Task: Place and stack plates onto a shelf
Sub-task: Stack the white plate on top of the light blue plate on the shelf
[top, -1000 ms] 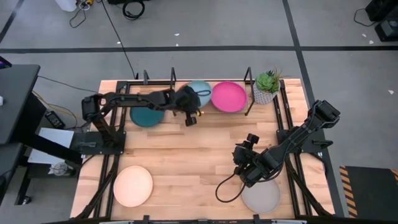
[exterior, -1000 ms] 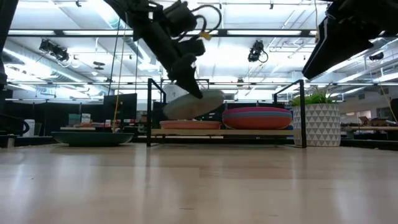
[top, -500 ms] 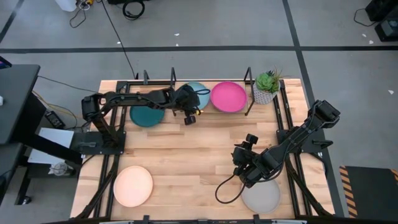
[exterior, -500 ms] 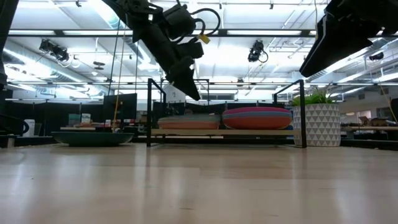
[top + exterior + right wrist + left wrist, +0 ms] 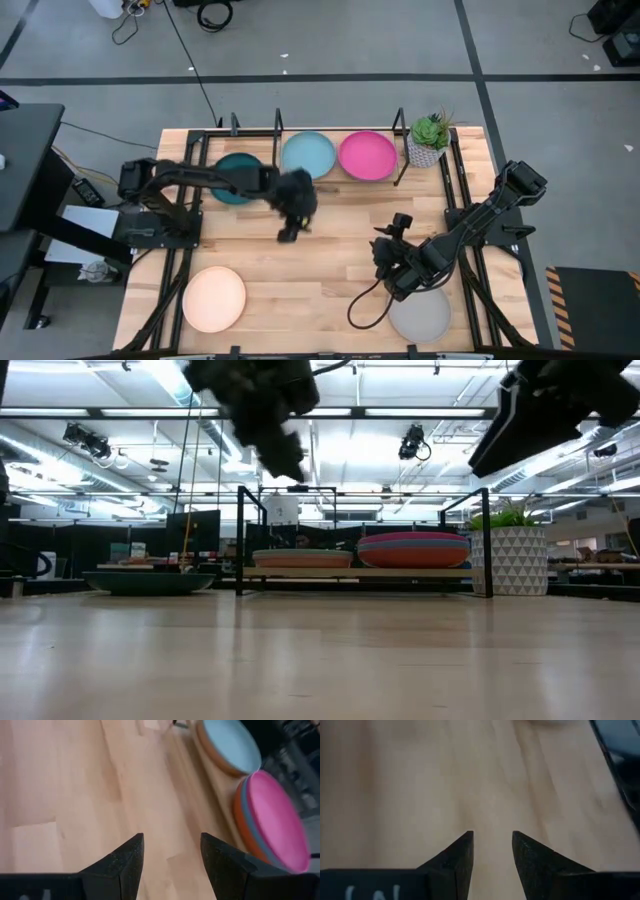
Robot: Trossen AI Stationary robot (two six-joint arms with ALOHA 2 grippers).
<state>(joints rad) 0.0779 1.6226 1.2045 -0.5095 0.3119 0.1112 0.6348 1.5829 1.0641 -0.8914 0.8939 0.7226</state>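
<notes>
My left gripper hangs open over bare wood, on the near side of the shelf, touching nothing. A light blue plate lies on top of a tan-orange one on the shelf's left half. A magenta plate tops the stack on the right half. The dark teal plate rests on the table left of the shelf. A cream plate and a grey plate lie near the front edge. My right gripper waits open above the table, just beyond the grey plate.
A small potted plant in a white patterned pot stands right of the shelf at the far edge. Thin black posts rise at the shelf's ends. Bare wood lies between the shelf and the front plates.
My left gripper has opened and let go of the light blue plate, which hung tilted and now lies flat on the shelf's left stack. The gripper has then drawn back from the shelf toward the table's near edge.
</notes>
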